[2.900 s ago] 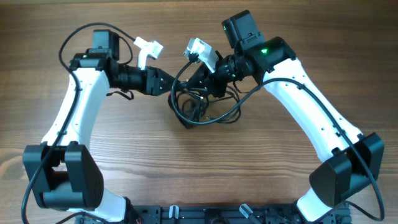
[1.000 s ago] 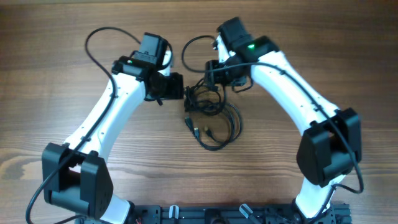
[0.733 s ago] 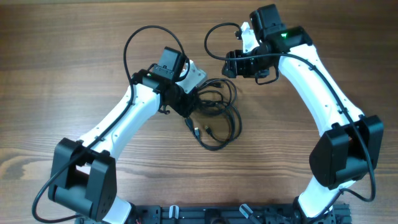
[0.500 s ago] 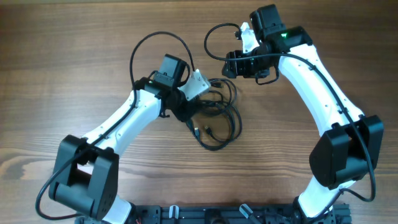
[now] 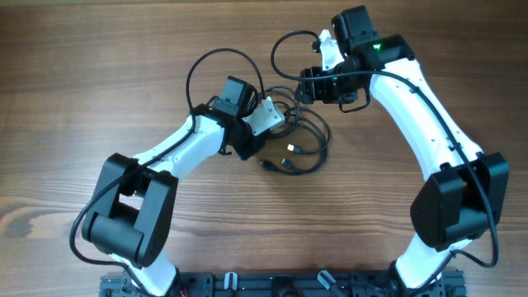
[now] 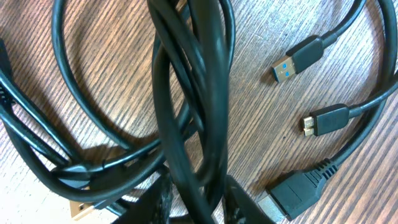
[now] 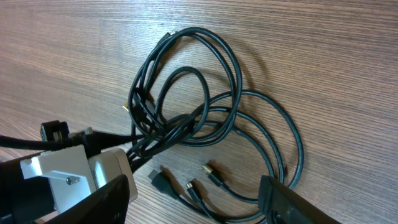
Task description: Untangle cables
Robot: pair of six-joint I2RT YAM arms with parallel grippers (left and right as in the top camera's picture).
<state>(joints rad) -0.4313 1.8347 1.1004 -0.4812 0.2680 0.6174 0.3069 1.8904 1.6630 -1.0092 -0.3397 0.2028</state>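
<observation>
Currently, left gripper (image 6: 202, 202): its two dark fingers (image 6: 152, 210) are pinching a bunch of several strands of the cables (image 6: 205, 93) at the bottom edge of the wrist view, the strands running straight up out of the grip. Right gripper (image 7: 198, 190): its fingers (image 7: 115, 199) are standing wide apart, gripping nothing, and hanging over the side of the heap opposite the plug ends (image 7: 214, 175).

Cables: thin black cords are lying as a loose heap of overlapping loops on the wooden table (image 5: 74, 74), between the two wrists, near the middle of the overhead view. From the held bunch, rounded loops are spreading toward the side away from the left arm (image 5: 169, 151); the widest loop is arcing around the heap's outer edge.

Plug ends: a flat plug with a blue insert (image 6: 297, 60) and a smaller silvery-tipped plug (image 6: 322, 119) are lying near each other, not touching, inside the wide loop. A chunky black connector (image 6: 292, 191) is resting just beside one finger of the left gripper. A gold-coloured plug tip (image 6: 78, 208) is showing low on the other side, under crossing strands.

Surroundings: a white camera mount (image 5: 266, 117) is sitting on the left wrist at the heap's edge. The right arm (image 5: 417, 115) is arching in from the opposite side, a green light (image 5: 379, 47) glowing on its upper housing.
</observation>
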